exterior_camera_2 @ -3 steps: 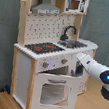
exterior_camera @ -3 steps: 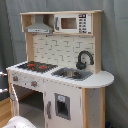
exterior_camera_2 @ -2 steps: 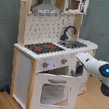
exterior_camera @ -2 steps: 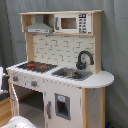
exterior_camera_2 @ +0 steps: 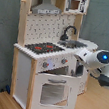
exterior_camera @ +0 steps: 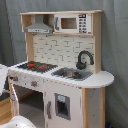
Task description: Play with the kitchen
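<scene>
The kitchen (exterior_camera: 65,50) is a tall toy of pale wood and white panels, seen in both exterior views. It has a grey hood (exterior_camera: 40,27), a microwave (exterior_camera: 70,23), a black-red hob (exterior_camera: 35,66), a sink (exterior_camera: 72,74) and a black tap (exterior_camera: 84,59). In the second exterior view the kitchen (exterior_camera_2: 44,28) shows its windowed oven door (exterior_camera_2: 55,91), leaning slightly outward at the top. My gripper (exterior_camera_2: 79,70) is a dark shape just right of the knob panel, at the oven door's upper right corner. Behind it is my white arm (exterior_camera_2: 102,60) with a blue light.
A grey curtain (exterior_camera: 115,50) hangs behind the kitchen. The floor (exterior_camera_2: 2,100) is pale wood. In the first exterior view, white parts of my arm (exterior_camera: 3,75) show at the left edge and the bottom left corner.
In the second exterior view my arm's lit wrist has risen and shifted slightly left, closer to the kitchen's front. The kitchen itself has not moved.
</scene>
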You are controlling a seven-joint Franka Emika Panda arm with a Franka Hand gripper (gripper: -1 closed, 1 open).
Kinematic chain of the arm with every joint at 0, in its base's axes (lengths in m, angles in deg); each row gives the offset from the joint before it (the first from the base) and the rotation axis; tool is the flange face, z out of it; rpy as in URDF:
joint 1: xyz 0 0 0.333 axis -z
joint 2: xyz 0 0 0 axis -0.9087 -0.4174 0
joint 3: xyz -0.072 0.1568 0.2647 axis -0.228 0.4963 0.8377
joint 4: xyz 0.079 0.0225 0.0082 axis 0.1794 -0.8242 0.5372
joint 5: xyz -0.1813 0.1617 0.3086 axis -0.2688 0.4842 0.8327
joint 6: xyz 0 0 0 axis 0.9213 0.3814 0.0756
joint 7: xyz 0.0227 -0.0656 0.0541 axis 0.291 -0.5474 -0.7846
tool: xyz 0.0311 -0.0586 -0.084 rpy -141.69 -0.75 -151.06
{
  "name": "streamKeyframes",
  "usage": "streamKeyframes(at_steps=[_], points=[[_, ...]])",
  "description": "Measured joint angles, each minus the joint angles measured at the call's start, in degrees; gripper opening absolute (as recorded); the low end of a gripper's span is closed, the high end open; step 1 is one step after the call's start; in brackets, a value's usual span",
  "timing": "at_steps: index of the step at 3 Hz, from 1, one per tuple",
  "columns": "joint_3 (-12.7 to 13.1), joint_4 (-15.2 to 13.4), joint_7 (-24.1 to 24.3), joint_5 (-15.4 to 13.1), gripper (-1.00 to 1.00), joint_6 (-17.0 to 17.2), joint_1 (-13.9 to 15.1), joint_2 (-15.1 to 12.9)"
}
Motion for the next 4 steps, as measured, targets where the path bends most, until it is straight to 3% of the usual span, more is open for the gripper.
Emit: streamKeyframes(at_steps=[2,4], points=[[-0.15,1.4,-7.42,5.86,1.0,-0.06,4.26,-7.12],[-0.04,3.1,-16.06,8.51,1.0,-0.12,8.71,-15.1]])
